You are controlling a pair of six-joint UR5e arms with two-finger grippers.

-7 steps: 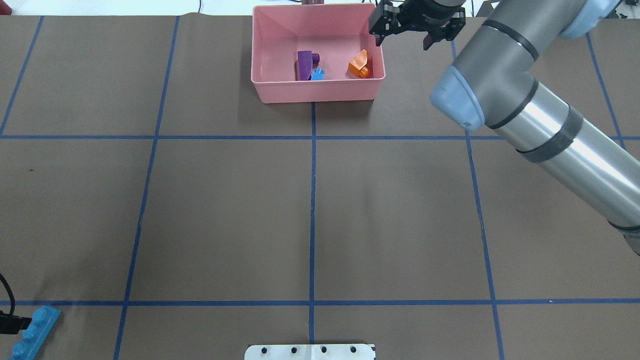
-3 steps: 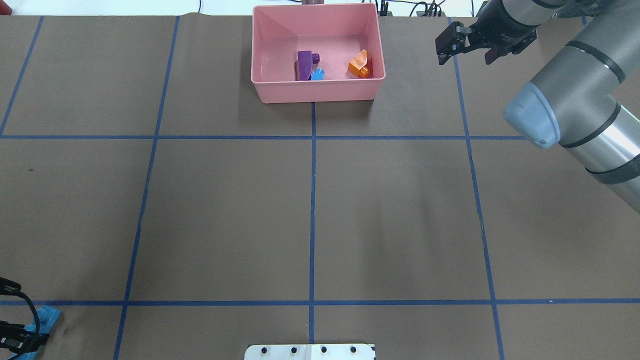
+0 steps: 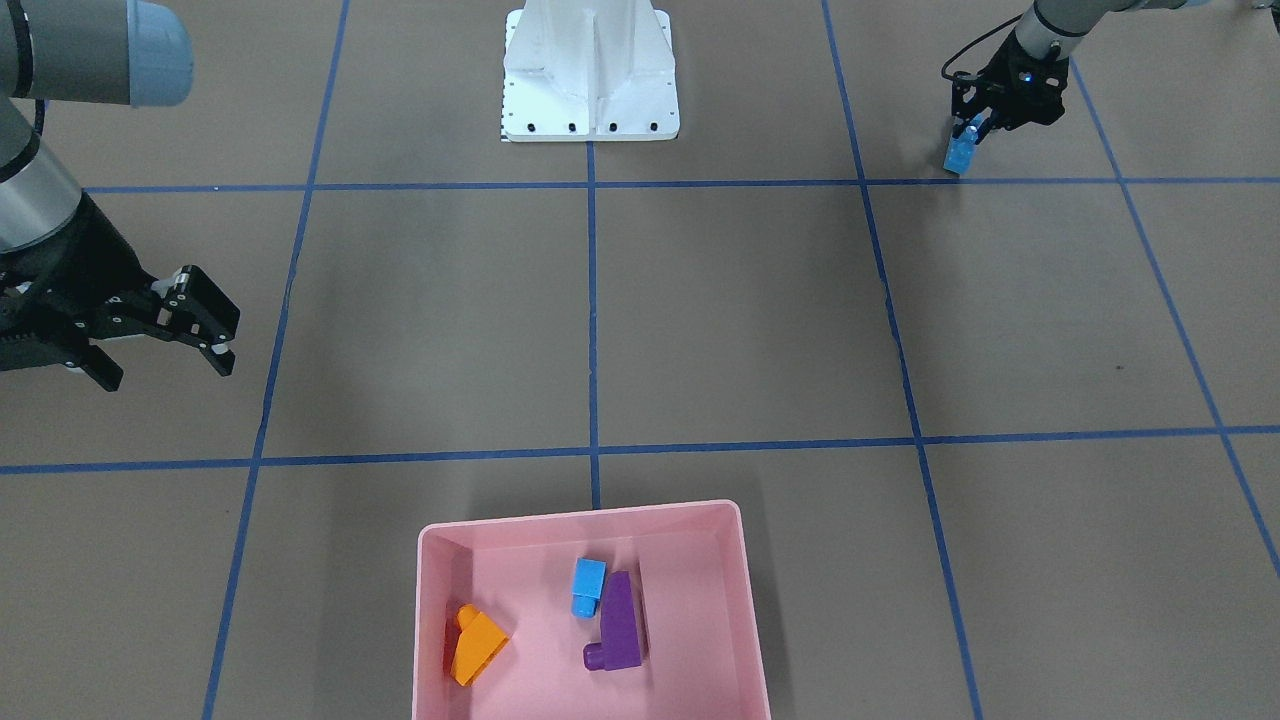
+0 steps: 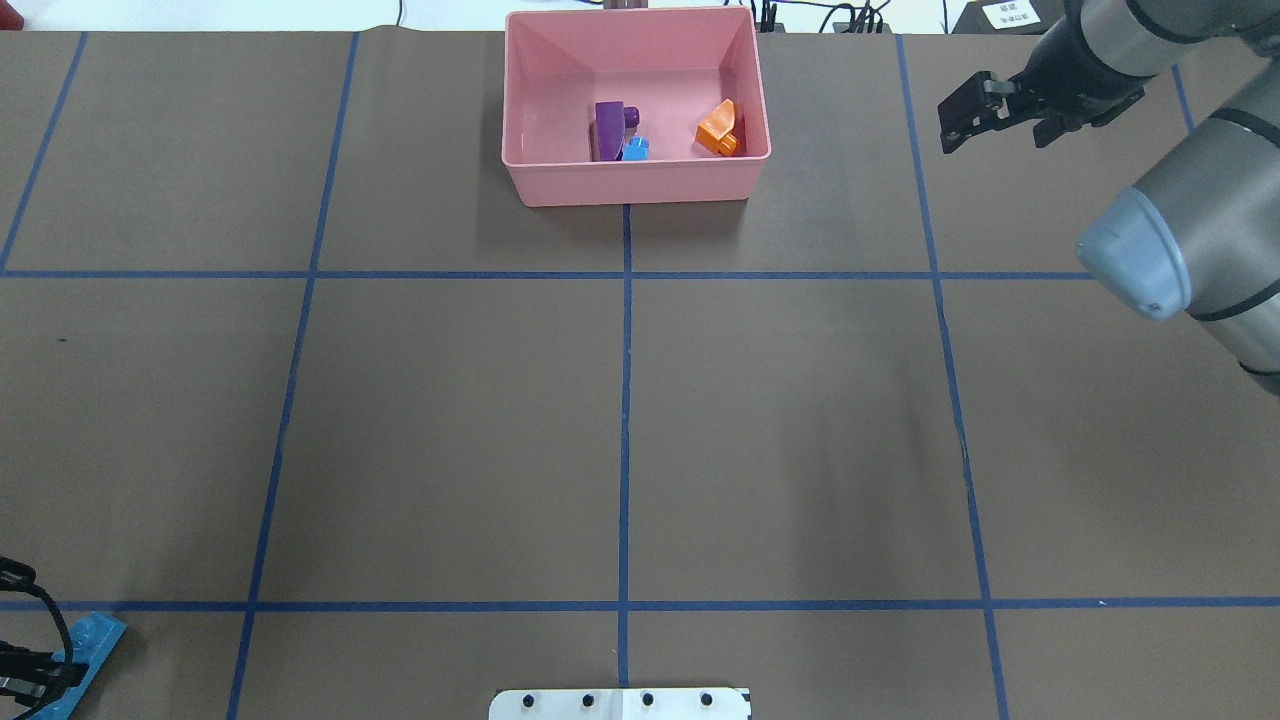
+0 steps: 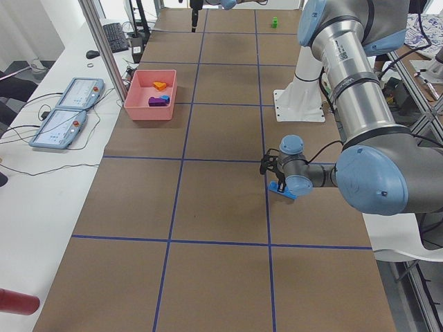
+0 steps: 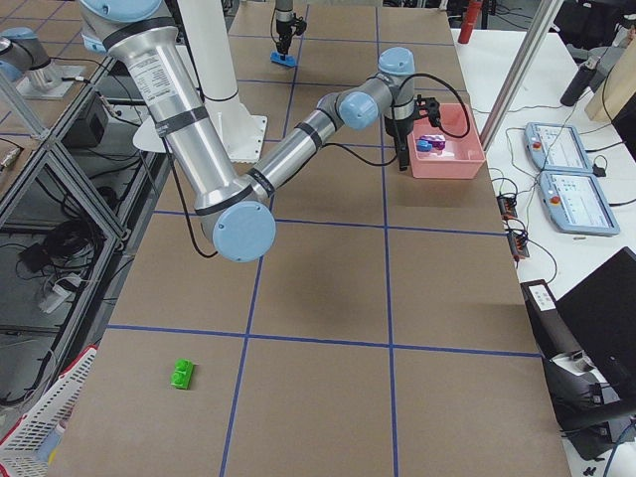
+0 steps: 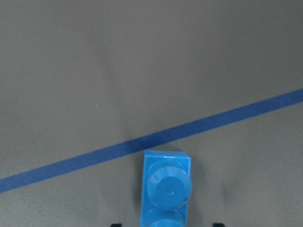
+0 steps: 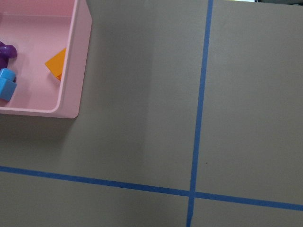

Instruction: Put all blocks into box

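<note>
The pink box (image 4: 635,185) stands at the table's far middle. It holds the purple wedge (image 4: 606,130), the small blue block (image 4: 636,150) and the orange wedge (image 4: 718,130). The long blue block (image 4: 88,650) lies at the near left corner. My left gripper (image 4: 25,675) is low over it, jaws closed on it. My right gripper (image 4: 1000,130) is open and empty, well to the right of the box. The green block (image 6: 183,374) lies alone far off to my right, outside the overhead view.
The white base plate (image 4: 620,703) is at the near middle edge. Blue tape lines divide the brown table cover. The right arm's elbow (image 4: 1140,260) hangs over the far right. Tablets (image 5: 66,114) and cables lie beyond the table's far edge.
My right gripper has swung right, from the box's right rim to well clear of it. My left gripper has closed on the long blue block.
</note>
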